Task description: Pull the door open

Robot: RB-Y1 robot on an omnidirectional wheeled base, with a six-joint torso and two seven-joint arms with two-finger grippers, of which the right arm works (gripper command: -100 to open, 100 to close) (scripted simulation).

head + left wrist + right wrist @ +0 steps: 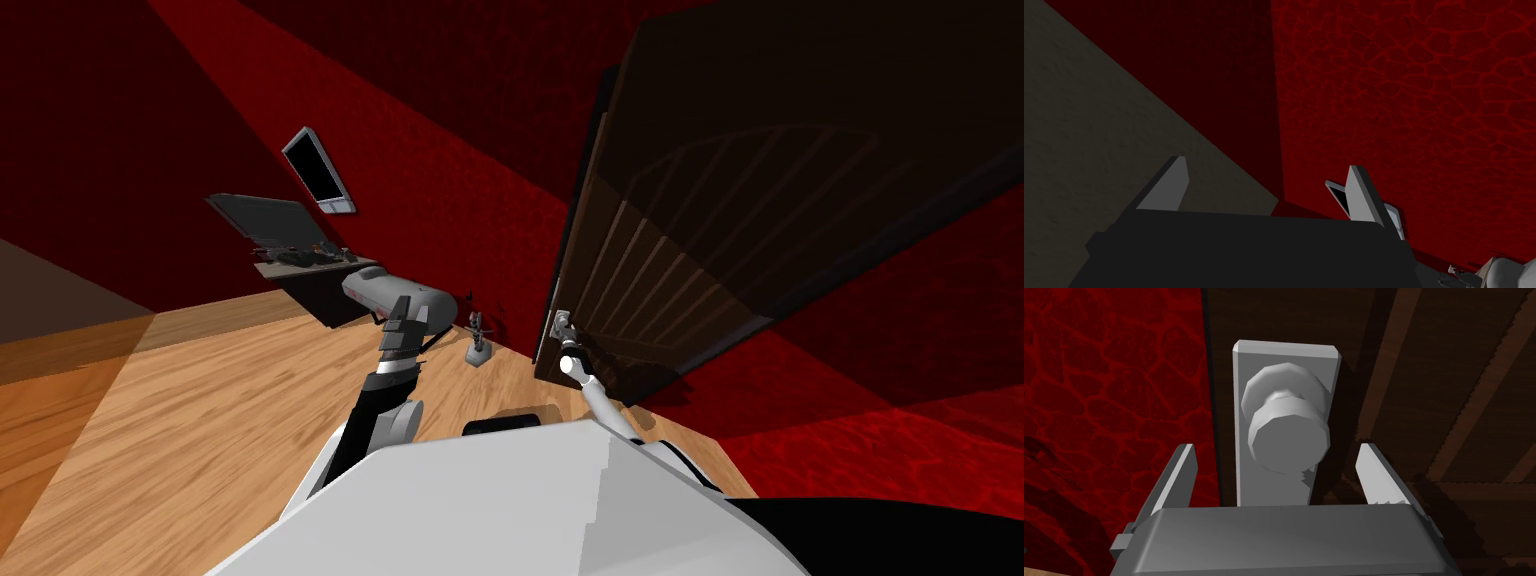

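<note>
Door (720, 230) is filling the right half of the head view: dark, panelled, likely heavy and stiff, swinging on its hinges only. Grey knob (1286, 430) on its plate (1284, 353) is sitting at the door's left edge, lower centre. Right pincer (1276, 448) is standing wide, blades flanking the knob, not touching. Knob is looking smooth and round, so I'm expecting slip; clamp its head squarely. Left pincer (1267, 165) is gaping wide, empty. Small grey stand (479, 350) on the floor (200, 420) is sitting near the door's edge, possibly in the swing path. Cluttered surface (300, 270) is well apart, upper left.
</note>
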